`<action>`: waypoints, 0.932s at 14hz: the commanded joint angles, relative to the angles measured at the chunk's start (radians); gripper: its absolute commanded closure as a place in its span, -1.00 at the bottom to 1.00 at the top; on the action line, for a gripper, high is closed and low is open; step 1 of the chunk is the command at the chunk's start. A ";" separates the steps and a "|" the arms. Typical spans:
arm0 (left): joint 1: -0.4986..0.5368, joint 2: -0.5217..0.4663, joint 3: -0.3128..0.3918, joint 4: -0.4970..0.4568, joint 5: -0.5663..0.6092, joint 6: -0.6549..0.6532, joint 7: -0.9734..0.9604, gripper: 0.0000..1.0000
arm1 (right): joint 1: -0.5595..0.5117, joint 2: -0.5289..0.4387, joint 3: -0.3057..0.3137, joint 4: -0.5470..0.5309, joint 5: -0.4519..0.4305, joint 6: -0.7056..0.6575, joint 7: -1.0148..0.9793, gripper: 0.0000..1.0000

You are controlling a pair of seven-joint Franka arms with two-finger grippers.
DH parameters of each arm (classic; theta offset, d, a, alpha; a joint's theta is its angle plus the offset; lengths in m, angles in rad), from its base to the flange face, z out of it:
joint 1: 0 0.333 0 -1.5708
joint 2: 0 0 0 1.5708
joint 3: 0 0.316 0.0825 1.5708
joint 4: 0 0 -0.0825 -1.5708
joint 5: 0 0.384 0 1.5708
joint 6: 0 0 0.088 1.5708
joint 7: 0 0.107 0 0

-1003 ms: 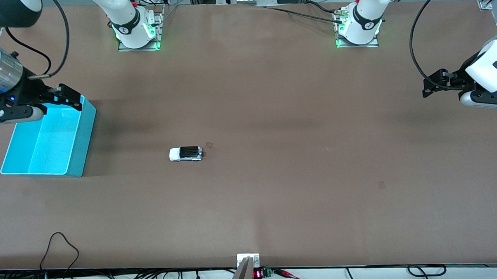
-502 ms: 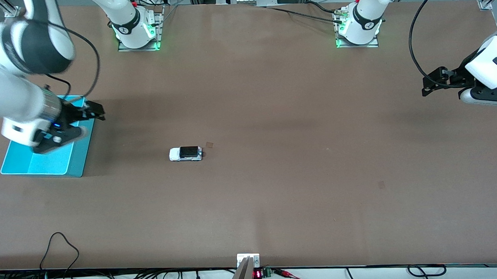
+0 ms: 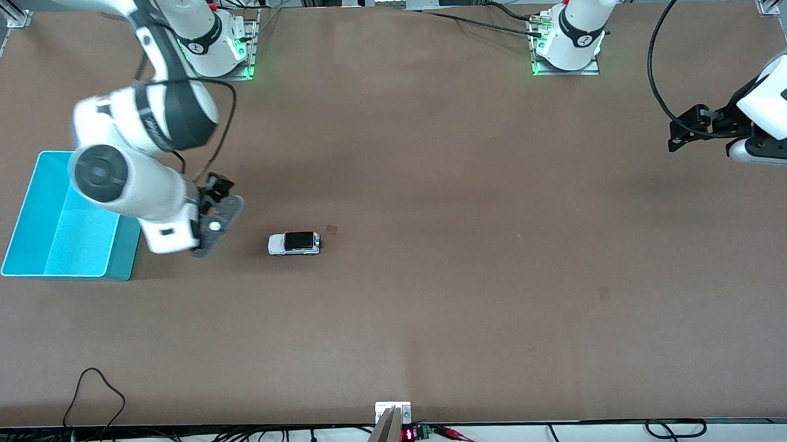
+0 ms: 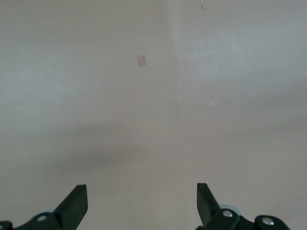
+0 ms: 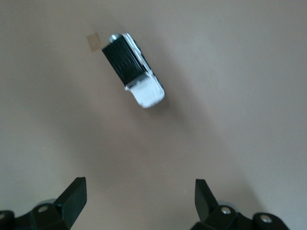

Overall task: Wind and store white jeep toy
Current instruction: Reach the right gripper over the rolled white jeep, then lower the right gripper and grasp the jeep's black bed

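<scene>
The right gripper (image 3: 218, 211) hangs over bare table (image 3: 436, 311) between the turquoise bin (image 3: 123, 253) and the toy car (image 3: 294, 243); its fingers (image 5: 73, 197) stand wide apart and hold nothing; in the right wrist view the gap between the fingertips frames only table surface. The toy car, white with a black roof, sits on its wheels on the table ahead of this gripper, just past the fingertips and apart from them; a small square mark (image 3: 331, 230) on the table lies just beside the car's end away from the gripper. The bin stands at the right arm's end of the table, on the side of the gripper away from the car. The left gripper (image 3: 682, 132) waits over the left arm's end of the table, well apart from the car; its fingers (image 4: 74, 206) are spread wide and empty.
</scene>
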State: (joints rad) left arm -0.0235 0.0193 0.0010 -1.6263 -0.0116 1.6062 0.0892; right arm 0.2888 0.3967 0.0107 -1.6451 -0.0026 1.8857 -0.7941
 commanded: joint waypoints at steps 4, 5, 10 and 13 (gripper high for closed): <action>-0.015 -0.013 0.001 -0.003 0.007 -0.009 -0.011 -1.00 | 0.087 0.097 -0.008 0.005 0.012 0.163 -0.258 -1.00; -0.015 -0.015 -0.004 -0.003 0.007 -0.011 -0.011 -1.00 | 0.092 0.108 -0.006 -0.007 0.013 0.200 -0.258 -1.00; -0.013 -0.016 -0.004 -0.003 0.007 -0.026 -0.009 -1.00 | 0.092 0.159 0.008 -0.076 0.068 0.364 -0.258 -1.00; -0.013 -0.016 -0.006 -0.003 0.007 -0.032 -0.011 -1.00 | 0.089 0.174 0.029 -0.134 0.072 0.466 -0.258 -1.00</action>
State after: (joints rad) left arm -0.0333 0.0193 -0.0034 -1.6264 -0.0116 1.5904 0.0880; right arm 0.3825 0.5759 0.0248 -1.7353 0.0459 2.2923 -1.0301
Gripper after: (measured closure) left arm 0.000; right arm 0.000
